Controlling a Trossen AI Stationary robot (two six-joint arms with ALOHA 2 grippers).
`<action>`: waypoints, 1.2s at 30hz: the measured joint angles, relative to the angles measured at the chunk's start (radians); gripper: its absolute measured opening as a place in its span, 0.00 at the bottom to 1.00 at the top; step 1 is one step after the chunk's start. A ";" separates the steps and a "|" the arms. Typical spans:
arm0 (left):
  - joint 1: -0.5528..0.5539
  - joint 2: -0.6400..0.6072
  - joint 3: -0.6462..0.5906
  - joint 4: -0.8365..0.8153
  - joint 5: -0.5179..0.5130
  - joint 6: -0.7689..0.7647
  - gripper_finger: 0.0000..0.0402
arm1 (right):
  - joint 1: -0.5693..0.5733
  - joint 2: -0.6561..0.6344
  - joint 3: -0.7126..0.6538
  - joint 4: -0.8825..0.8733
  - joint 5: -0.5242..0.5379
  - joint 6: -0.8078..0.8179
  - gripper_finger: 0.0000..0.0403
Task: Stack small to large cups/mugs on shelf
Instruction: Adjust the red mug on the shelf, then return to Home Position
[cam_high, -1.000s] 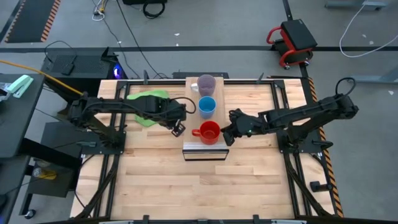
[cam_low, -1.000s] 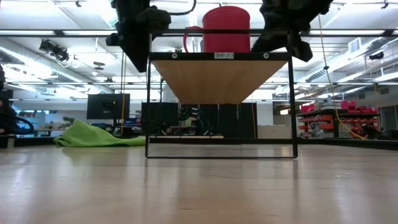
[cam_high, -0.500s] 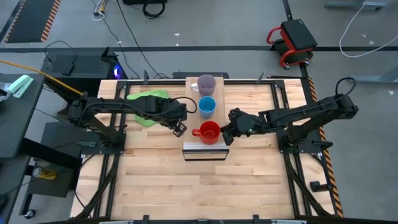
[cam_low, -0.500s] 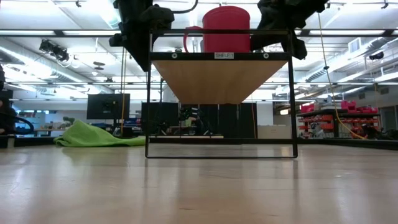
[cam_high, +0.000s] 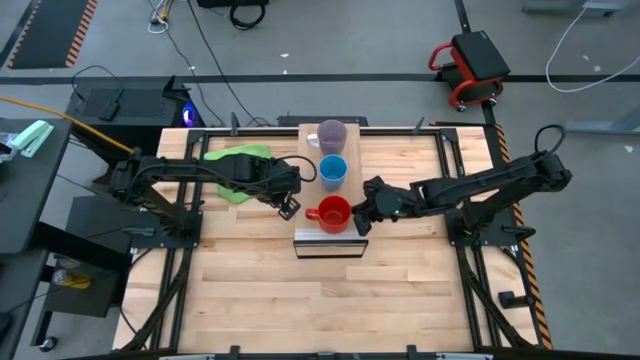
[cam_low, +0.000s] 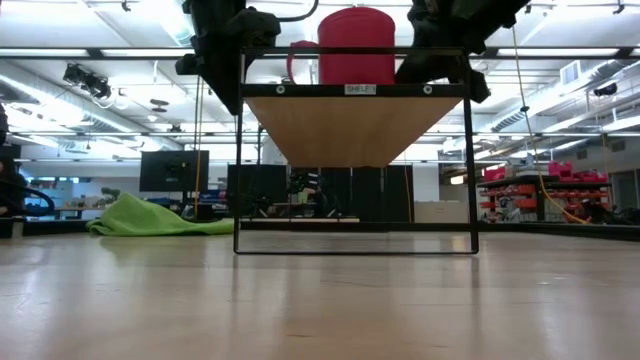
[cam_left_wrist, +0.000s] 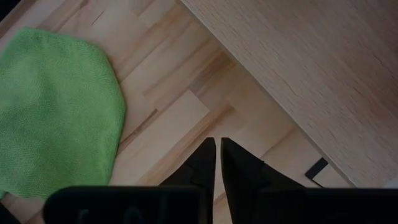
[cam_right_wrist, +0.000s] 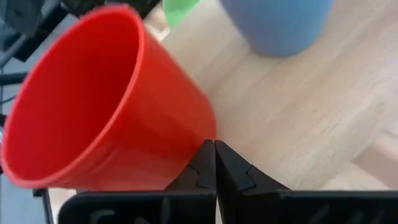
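Observation:
Three vessels stand upright in a row on the light wood shelf (cam_high: 327, 241): a purple-grey mug (cam_high: 331, 134) at the far end, a blue cup (cam_high: 333, 171) in the middle, and a red mug (cam_high: 334, 212) near the front, its handle toward the table's left. My right gripper (cam_high: 358, 218) is shut, right of the red mug and against its side (cam_right_wrist: 214, 147). My left gripper (cam_high: 288, 205) is shut and empty, left of the shelf above the table (cam_left_wrist: 217, 144). My right gripper's shut fingertips (cam_right_wrist: 205, 155) press against the red mug's outer wall, low on its right side (cam_right_wrist: 186, 134). The fingers slant down from the table's right. The mug stands upright on its base on the shelf.
A green cloth (cam_high: 237, 160) lies on the table left of the shelf's far end, also in the left wrist view (cam_left_wrist: 56, 112). The shelf stands raised on thin black legs (cam_low: 238, 170). Bare tabletop (cam_high: 330, 300) lies in front of the shelf.
My right gripper has moved a little toward the table's left, staying shut. The red mug has slid slightly toward the left on the shelf, staying upright.

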 joint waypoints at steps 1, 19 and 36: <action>0.000 0.000 0.000 0.000 0.000 0.000 0.08 | 0.000 -0.009 0.000 -0.007 0.011 0.000 0.00; 0.023 -0.150 0.002 -0.022 -0.016 0.007 0.08 | -0.021 -0.403 0.000 -0.099 0.117 -0.026 0.01; -0.169 -0.516 0.001 -0.078 -0.443 -0.158 0.08 | 0.125 -0.609 0.000 -0.100 0.024 -0.138 0.03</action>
